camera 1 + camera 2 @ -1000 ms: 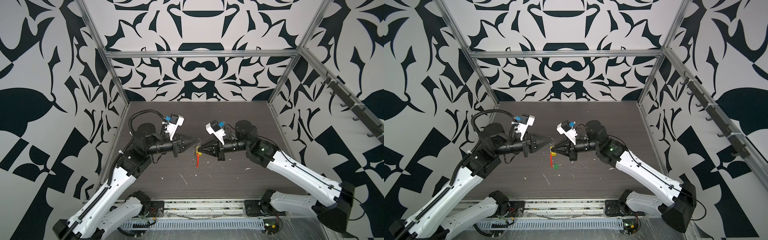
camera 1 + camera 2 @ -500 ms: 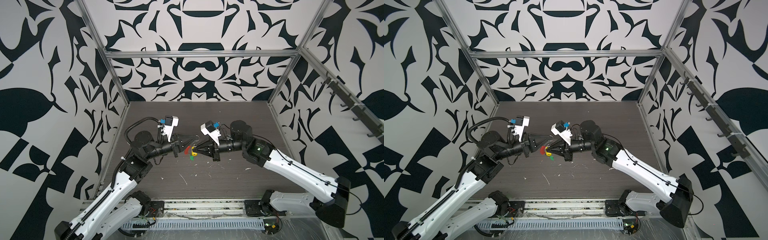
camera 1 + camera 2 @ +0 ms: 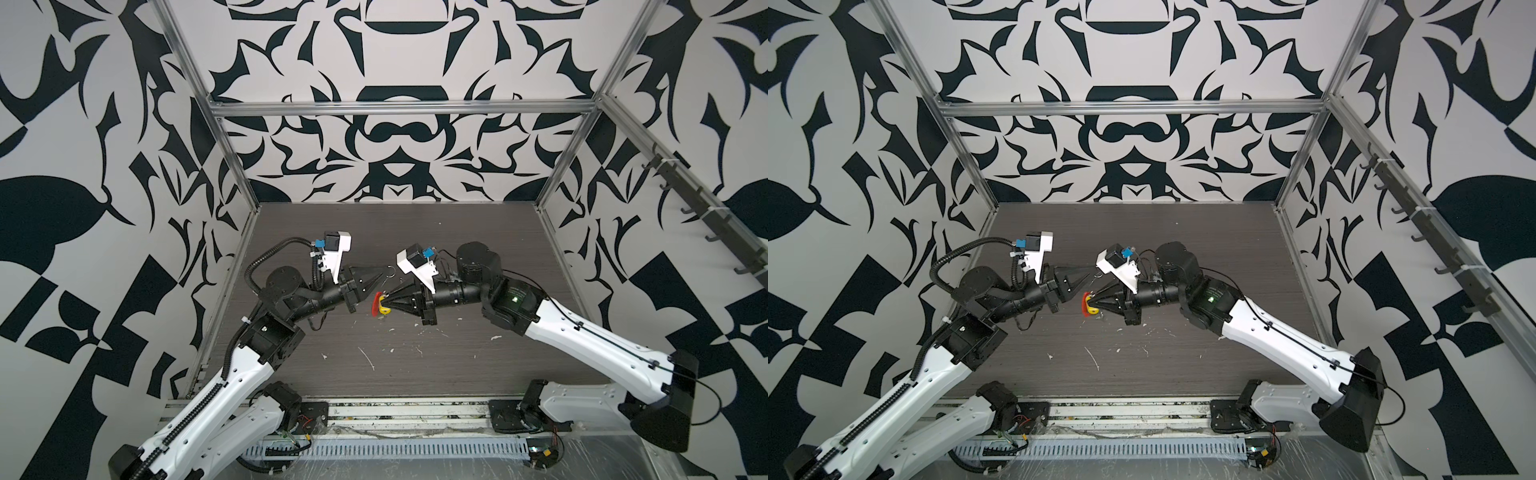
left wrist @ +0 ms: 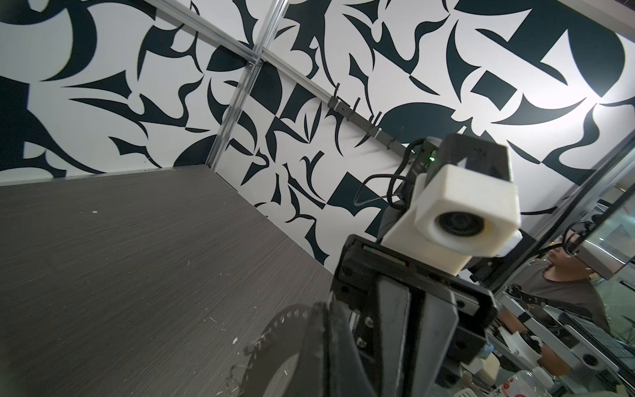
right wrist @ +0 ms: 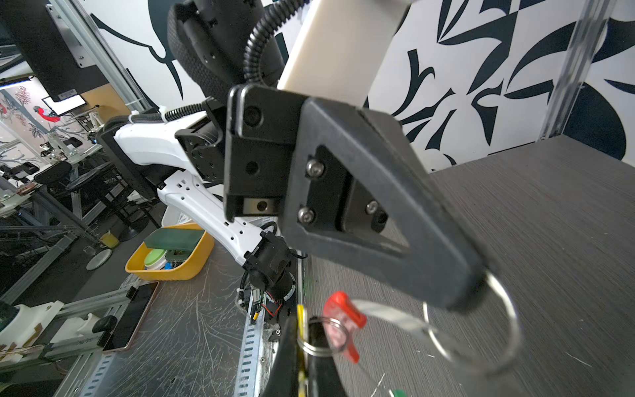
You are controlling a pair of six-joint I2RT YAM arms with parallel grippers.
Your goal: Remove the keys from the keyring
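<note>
Keyring (image 5: 512, 311), thin silver hoop, red plastic piece (image 5: 343, 309)

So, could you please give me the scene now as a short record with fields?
left gripper: shut on the keyring, at its big silver hoop
right gripper: shut on the yellow key
red piece: beside the hoop, between the two grippers
green key: only a corner shows, in the right wrist view
table: white scraps near the front

light: bright, even | shadows: faint, soft | wrist views: fisheye edges | blur: keyring (image 5: 516, 323), left tool (image 5: 470, 288) close-up
</note>
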